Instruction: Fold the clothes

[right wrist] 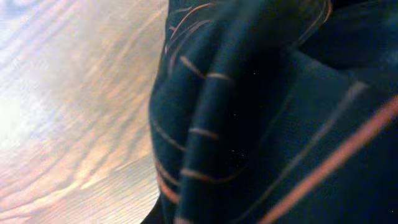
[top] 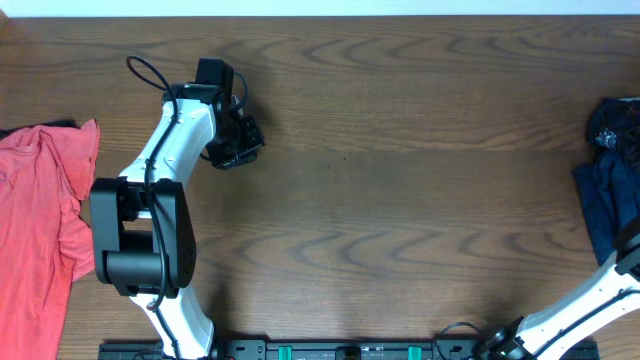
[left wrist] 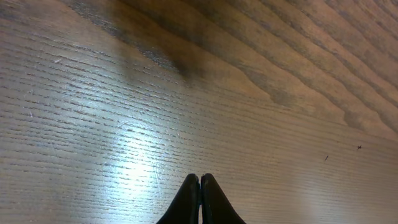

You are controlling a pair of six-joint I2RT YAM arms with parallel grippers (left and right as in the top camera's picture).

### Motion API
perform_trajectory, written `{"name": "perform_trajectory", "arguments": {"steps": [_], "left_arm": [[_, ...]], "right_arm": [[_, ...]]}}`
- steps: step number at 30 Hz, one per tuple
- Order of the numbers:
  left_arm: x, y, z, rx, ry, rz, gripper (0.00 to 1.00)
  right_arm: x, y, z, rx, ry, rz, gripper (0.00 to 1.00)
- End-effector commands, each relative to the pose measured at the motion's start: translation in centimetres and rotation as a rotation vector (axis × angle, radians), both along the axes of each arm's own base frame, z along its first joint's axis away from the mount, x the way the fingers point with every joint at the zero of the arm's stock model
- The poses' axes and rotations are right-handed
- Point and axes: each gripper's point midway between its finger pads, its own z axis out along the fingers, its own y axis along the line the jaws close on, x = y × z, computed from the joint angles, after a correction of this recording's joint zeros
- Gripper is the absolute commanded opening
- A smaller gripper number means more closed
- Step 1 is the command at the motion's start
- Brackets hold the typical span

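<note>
Jaws of L gripper are being pressed together w/ nothing between them, tips hanging over bare wood of the table. R jaws aren't being shown. The R wrist view is being filled by the jersey, black cloth w/ thin orange lines, bunched in rolls, so wide or narrow cannot be told.

Outward, in the overhead view, the R arm is being stretched toward the R edge. The jersey is lying there in a crumpled heap, partly cut off by the frame. The L arm is being held well apart from it, just beside a red garment heaped at the L edge.

Progress, as judged: approx. nil. No fold is being shown and nothing is being laid flat. Remaining, prob.: jersey to be pulled to mid-table, spread out, then sleeves and body folded.
</note>
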Motion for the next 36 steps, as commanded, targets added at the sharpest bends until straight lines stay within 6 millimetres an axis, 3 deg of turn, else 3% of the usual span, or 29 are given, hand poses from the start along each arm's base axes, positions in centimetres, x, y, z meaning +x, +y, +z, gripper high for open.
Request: {"name": "perform_trajectory", "arguments": {"steps": [1, 5, 9, 18, 24, 27, 31, 36], "left_arm": [[-0.5, 0.0, -0.6, 0.003, 0.026, 0.004, 0.06], [-0.6, -0.2, -0.6, 0.005, 0.023, -0.017, 0.07], [-0.9, -0.8, -0.6, 0.007, 0.024, -0.056, 0.06], [-1.0, -1.9, -0.6, 0.008, 0.018, -0.087, 0.06], [-1.0, -1.9, -0.6, 0.008, 0.019, -0.087, 0.06], [-1.0, -1.9, -0.6, 0.008, 0.019, -0.087, 0.06], [-1.0, -1.9, -0.6, 0.008, 0.017, -0.087, 0.06], [-1.0, -1.9, -0.6, 0.008, 0.018, -0.087, 0.06]], "right_arm": [[-0.5, 0.9, 2.3, 0.050, -0.012, -0.071, 0.01], [-1.7, 1.9, 1.9, 0.095, 0.043, -0.081, 0.01], [-2.3, 1.3, 1.6, 0.080, 0.073, -0.110, 0.01], [-1.3, -1.2, 2.5, -0.042, -0.049, 0.029, 0.01], [-1.9, -4.5, 3.2, -0.047, -0.080, -0.140, 0.01], [-1.4, -5.5, 4.8, -0.054, -0.164, -0.118, 0.01], [0.8, -3.4, 10.3, -0.052, -0.426, 0.148, 0.01], [1.6, -3.1, 15.9, -0.122, -0.503, 0.183, 0.01]]}}
